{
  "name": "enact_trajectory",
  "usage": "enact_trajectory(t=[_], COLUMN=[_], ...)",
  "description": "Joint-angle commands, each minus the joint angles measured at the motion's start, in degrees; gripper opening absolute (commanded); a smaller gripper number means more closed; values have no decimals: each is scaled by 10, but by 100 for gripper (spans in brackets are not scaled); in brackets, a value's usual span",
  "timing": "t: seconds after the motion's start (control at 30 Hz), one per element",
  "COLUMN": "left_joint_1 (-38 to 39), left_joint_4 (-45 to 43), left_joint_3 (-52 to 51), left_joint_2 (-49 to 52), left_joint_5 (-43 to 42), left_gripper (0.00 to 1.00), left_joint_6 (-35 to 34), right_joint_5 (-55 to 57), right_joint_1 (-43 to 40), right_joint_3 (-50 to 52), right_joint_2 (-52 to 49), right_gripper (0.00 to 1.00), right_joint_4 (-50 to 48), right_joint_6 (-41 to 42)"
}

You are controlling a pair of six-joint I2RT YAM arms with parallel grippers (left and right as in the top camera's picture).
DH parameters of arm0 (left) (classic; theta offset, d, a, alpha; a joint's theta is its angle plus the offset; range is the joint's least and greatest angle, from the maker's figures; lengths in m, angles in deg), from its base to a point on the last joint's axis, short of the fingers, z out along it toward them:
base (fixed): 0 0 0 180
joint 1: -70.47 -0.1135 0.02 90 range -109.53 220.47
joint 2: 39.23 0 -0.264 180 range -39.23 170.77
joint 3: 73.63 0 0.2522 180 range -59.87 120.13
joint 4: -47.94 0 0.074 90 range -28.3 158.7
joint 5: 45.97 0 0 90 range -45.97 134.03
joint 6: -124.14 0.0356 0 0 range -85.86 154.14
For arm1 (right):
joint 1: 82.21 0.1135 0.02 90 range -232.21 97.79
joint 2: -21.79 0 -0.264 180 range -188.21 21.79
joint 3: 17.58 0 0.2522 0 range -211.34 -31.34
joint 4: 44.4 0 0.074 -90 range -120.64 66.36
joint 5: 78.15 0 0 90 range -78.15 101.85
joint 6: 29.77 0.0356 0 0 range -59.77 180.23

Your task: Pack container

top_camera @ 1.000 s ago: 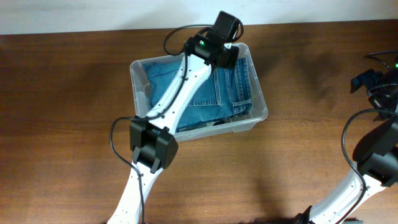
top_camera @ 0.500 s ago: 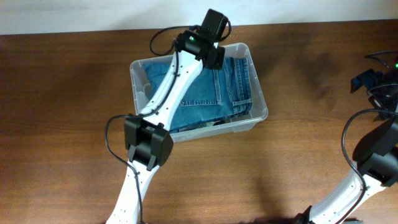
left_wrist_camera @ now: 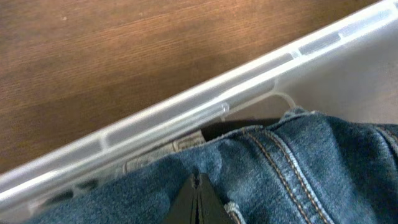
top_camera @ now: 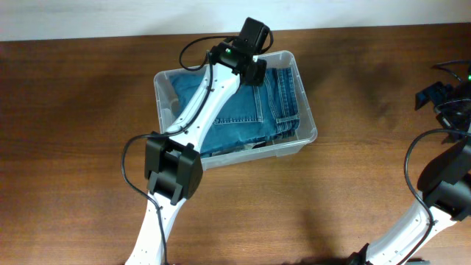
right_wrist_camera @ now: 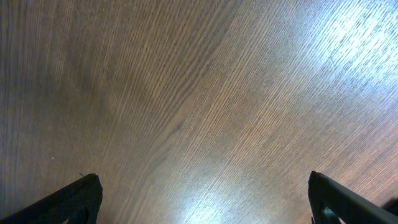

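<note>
The clear plastic container point(top_camera: 310, 122) stands at the back middle of the table, with folded blue jeans point(top_camera: 239, 121) lying inside it. My left gripper point(top_camera: 254, 65) is over the bin's far rim, mostly hidden under its wrist camera. In the left wrist view its fingers point(left_wrist_camera: 198, 182) are shut together, with the tips pressed on the denim point(left_wrist_camera: 298, 168) just inside the rim point(left_wrist_camera: 186, 112). No fabric shows between them. My right gripper point(top_camera: 440, 96) is at the table's far right. It is open and empty over bare wood point(right_wrist_camera: 202, 186).
The brown wooden table point(top_camera: 81, 110) surrounds the bin on all sides. A white wall runs along the table's back edge point(top_camera: 110, 18). The right arm's cables lie at the right edge point(top_camera: 449, 70).
My left wrist has shifted a little to the left along the bin's far rim, and the elbow moved left with it. The jeans, the bin and the right arm have not moved.
</note>
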Motion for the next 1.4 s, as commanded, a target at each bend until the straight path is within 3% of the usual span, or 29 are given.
enact_trajectory(t=[0.0,0.13,0.3,0.67,0.97,1.1,1.17,1.2,1.23,1.37], left_joint_1=[0,1,1,1,3,-9,-16,-23,-30,-56], left_joint_4=[37,84,146,45,31,50,61,73,90,144], left_joint_3=[13,14,8,-175,-169,-136,-132,-132,-132,-132], left_joint_2=[-50,-101,-104,-101,-116,-156,-184,-211,-235,-272], left_joint_5=[-10,-14,-77,-111,-116,-80,-47,-20,1,23], left_gripper=[1,1,1,1,2,14,25,41,76,98], left_joint_6=[12,11,11,-4,21,33,33,33,33,28], right_joint_5=[9,9,9,9,9,9,9,9,9,9], right_joint_1=[-1,-1,-1,-1,-1,-1,-1,-1,-1,-1], right_joint_3=[2,2,2,2,2,2,2,2,2,2], right_joint_2=[11,11,11,11,11,11,11,11,11,11], right_gripper=[98,98,98,98,98,98,98,98,98,98], right_joint_4=[0,0,0,0,0,0,0,0,0,0], right_joint_6=[5,5,5,5,5,5,5,5,5,5])
